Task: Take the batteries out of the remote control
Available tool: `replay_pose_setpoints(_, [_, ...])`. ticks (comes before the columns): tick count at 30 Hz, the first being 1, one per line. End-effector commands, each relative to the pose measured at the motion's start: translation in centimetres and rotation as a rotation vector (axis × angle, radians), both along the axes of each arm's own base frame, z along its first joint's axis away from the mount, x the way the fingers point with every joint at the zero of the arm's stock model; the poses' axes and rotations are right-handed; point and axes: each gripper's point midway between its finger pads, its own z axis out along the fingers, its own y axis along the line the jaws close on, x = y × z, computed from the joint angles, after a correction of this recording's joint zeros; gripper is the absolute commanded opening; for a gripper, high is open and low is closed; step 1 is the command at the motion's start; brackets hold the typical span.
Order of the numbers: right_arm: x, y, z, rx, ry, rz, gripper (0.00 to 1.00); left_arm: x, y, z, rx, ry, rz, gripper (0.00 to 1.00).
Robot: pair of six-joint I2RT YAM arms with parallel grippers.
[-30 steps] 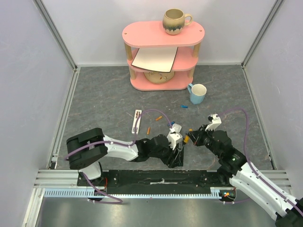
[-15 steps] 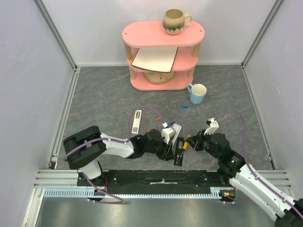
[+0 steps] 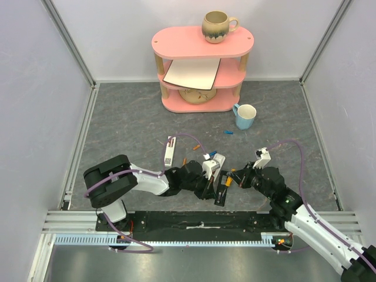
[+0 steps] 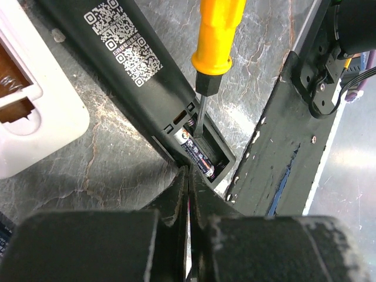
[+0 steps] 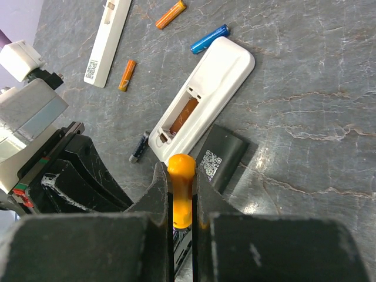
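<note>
The black remote control (image 4: 123,53) lies with its battery bay open, and one dark battery (image 4: 194,151) sits inside. My left gripper (image 4: 189,173) is shut and empty, its tips against the remote's edge beside the bay. My right gripper (image 5: 178,170) is shut on the orange-handled screwdriver (image 5: 181,188), whose blade (image 4: 200,120) reaches into the bay. In the top view the left gripper (image 3: 207,187) and right gripper (image 3: 238,178) flank the black remote (image 3: 222,189). Loose batteries lie near: an orange one (image 5: 171,14), a blue one (image 5: 208,38), another orange one (image 5: 127,74) and a dark one (image 5: 138,147).
A white remote (image 5: 202,97) with an orange cell in its open bay lies right behind the black one. Another white remote (image 3: 169,151) lies further left. A blue mug (image 3: 245,116) and a pink shelf (image 3: 200,64) carrying a brown mug (image 3: 216,26) stand at the back.
My left gripper has closed from open and drawn back left off the black remote, uncovering it. The right gripper with the screwdriver has dropped slightly toward the remote.
</note>
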Motion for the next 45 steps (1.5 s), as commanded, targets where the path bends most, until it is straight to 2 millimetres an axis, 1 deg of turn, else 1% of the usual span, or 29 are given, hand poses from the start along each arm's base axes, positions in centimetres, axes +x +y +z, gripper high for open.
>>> replay_pose_setpoints(1, [0.2, 0.1, 1.0, 0.029, -0.014, -0.012, 0.00, -0.6, -0.3, -0.1, -0.006, 0.043, -0.001, 0.02])
replay_pose_setpoints(4, [0.1, -0.1, 1.1, 0.013, -0.018, -0.009, 0.00, -1.2, -0.5, -0.1, -0.005, 0.051, -0.012, 0.02])
replay_pose_setpoints(5, [0.4, -0.2, 1.7, 0.007, -0.033, -0.018, 0.00, -1.3, -0.6, -0.1, -0.006, 0.054, -0.014, 0.02])
replay_pose_setpoints(6, [0.4, -0.6, 1.6, -0.014, -0.030, -0.027, 0.00, -1.4, -0.8, 0.0, -0.007, 0.056, -0.015, 0.02])
replay_pose_setpoints(7, [0.5, -0.7, 2.0, -0.026, -0.046, -0.026, 0.00, -1.9, -1.0, -0.2, -0.003, 0.061, -0.025, 0.02])
replay_pose_setpoints(8, [0.9, -1.1, 2.5, -0.036, -0.063, -0.054, 0.00, -2.0, -1.5, -0.1, -0.008, 0.062, -0.029, 0.02])
replay_pose_setpoints(9, [0.9, -1.3, 2.4, -0.045, -0.062, -0.061, 0.00, -2.1, -1.8, 0.0, -0.015, 0.065, -0.036, 0.02])
replay_pose_setpoints(10, [1.0, -1.4, 2.5, -0.052, -0.070, -0.063, 0.00, -2.6, -2.1, -0.4, -0.007, 0.073, -0.050, 0.02])
replay_pose_setpoints(11, [1.2, -1.7, 2.4, -0.067, -0.073, -0.075, 0.00, -2.6, -2.9, 0.0, -0.022, 0.072, -0.057, 0.02])
replay_pose_setpoints(13, [1.3, -1.9, 2.2, -0.091, -0.070, -0.081, 0.00, -2.7, -3.6, 0.2, -0.030, 0.076, -0.070, 0.02])
replay_pose_setpoints(14, [1.4, -2.0, 2.3, -0.098, -0.074, -0.086, 0.00, -2.5, -4.2, 0.3, -0.036, 0.072, -0.071, 0.02])
replay_pose_setpoints(16, [1.3, -2.0, 2.5, -0.103, -0.076, -0.077, 0.00, -2.2, -4.5, 0.2, -0.028, 0.065, -0.065, 0.02])
replay_pose_setpoints(17, [1.4, -1.9, 3.1, -0.099, -0.086, -0.077, 0.00, -1.9, -4.8, 0.5, -0.032, 0.057, -0.059, 0.02])
replay_pose_setpoints(18, [1.4, -2.1, 3.1, -0.106, -0.088, -0.079, 0.00, -1.9, -4.7, 0.5, -0.027, 0.052, -0.057, 0.02])
replay_pose_setpoints(19, [1.4, -2.2, 3.8, -0.100, -0.105, -0.081, 0.00, -1.8, -4.5, 0.3, -0.017, 0.049, -0.052, 0.02])
replay_pose_setpoints(23, [1.2, -2.6, 4.3, -0.118, -0.121, -0.081, 0.00, -1.7, -3.7, 0.2, 0.002, 0.033, -0.041, 0.02])
replay_pose_setpoints(28, [0.5, -2.1, 4.8, -0.105, -0.162, -0.022, 0.00, -1.6, -2.8, -0.3, 0.028, 0.029, -0.022, 0.02])
replay_pose_setpoints(30, [0.3, -1.9, 5.4, -0.086, -0.201, -0.001, 0.00, -1.5, -2.7, -0.3, 0.032, 0.024, -0.017, 0.02])
replay_pose_setpoints(35, [0.4, -2.1, 5.2, -0.079, -0.196, -0.022, 0.00, -1.1, -2.7, -0.3, 0.045, 0.013, -0.010, 0.02])
replay_pose_setpoints(42, [0.6, -2.5, 2.5, -0.130, -0.087, -0.060, 0.00, -0.8, -3.0, -0.4, 0.055, 0.008, -0.007, 0.02])
replay_pose_setpoints(45, [0.6, -2.5, 2.1, -0.129, -0.074, -0.063, 0.00, -0.6, -3.1, -0.4, 0.056, 0.007, -0.005, 0.02])
